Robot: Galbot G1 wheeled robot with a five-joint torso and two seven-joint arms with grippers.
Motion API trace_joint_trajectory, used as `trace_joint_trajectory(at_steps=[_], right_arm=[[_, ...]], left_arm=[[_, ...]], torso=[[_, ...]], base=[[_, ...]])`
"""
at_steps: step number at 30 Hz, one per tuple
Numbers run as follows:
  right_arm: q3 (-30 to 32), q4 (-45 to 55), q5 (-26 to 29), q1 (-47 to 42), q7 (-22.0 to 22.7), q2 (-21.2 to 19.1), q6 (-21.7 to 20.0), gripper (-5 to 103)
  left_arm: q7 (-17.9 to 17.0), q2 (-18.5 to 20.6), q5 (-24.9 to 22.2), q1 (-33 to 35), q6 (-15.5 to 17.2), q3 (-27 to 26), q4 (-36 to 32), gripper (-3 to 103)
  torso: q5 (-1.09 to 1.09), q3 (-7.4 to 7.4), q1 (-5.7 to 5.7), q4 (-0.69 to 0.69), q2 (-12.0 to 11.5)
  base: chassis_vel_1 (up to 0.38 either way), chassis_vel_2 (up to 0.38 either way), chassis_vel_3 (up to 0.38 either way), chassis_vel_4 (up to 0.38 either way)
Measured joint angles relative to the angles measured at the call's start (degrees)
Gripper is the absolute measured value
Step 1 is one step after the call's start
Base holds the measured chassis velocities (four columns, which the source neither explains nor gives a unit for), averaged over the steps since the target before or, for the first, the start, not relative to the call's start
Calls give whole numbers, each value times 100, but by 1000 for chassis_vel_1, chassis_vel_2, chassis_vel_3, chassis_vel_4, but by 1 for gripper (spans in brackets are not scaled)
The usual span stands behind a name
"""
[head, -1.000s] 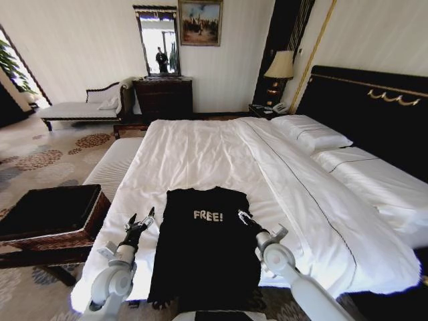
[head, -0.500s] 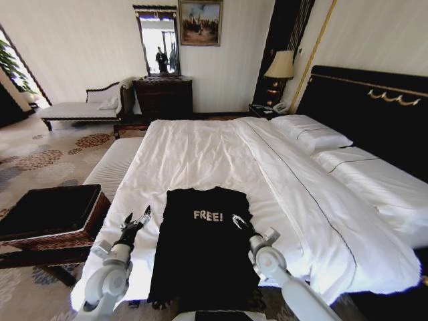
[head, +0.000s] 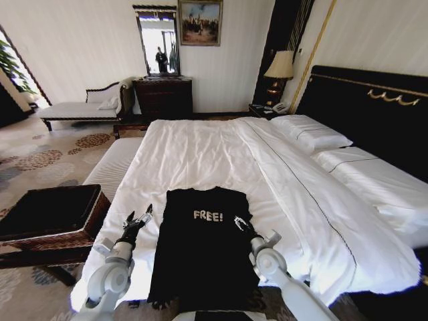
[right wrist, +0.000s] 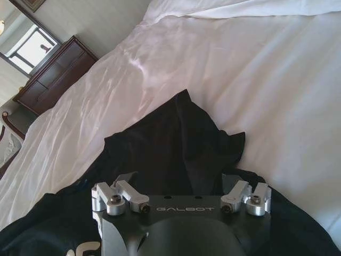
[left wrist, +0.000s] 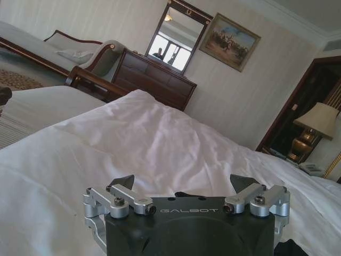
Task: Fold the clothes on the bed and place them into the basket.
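Head view: black T-shirt (head: 204,251) lies flat on the bed (head: 200,154); left gripper (head: 138,219) hovers beside it, right gripper (head: 239,224) over it, both spread apart.

dark dresser (head: 164,97), mirror (head: 158,41), unlit lamp (head: 280,65)

Large bed (head: 221,154) under white sheets, tall black headboard (head: 374,107) with gold trim along right side. White pillows (head: 311,134) against headboard, second long white bolster-like pillow (head: 374,177) nearer. Thin dark stitched line across turned-back cover. Black T-shirt (head: 204,257) spread flat at near edge, white "FREE!" lettering upward, hem hanging over edge, sleeve crumpled on sheet in right wrist view (right wrist: 213,144). Sheet around shirt smooth with soft creases.
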Motion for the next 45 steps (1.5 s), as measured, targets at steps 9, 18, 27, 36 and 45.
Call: trace_joint_trajectory(at_steps=[9,18,27,36,45], right_arm=[[-47,-62,17,138,-2,-35,8,51],[-60,-174,0,163,10,-95,29,24],[39,-177,-230,142,-167,-165,176,1],[37,-307,-545,102,-325,-289,268,-1],[41,-213,-601,-150,-237,-44,266,25]], left_arm=[[-12,14,14,42,-3,-40,-36,100],[-27,-27,42,71,-4,9,-87,100],[-35,-117,129,100,-4,59,-110,100],[-36,-160,147,145,-6,42,-188,100],[-34,-150,162,203,-15,22,-217,100]], torso=[[0,0,0,-1,0],[0,0,0,-1,0],[0,0,0,-1,0],[0,0,0,-1,0],[0,0,0,-1,0]], base=[[0,0,0,0],[0,0,0,0],[0,0,0,0],[0,0,0,0],[0,0,0,0]])
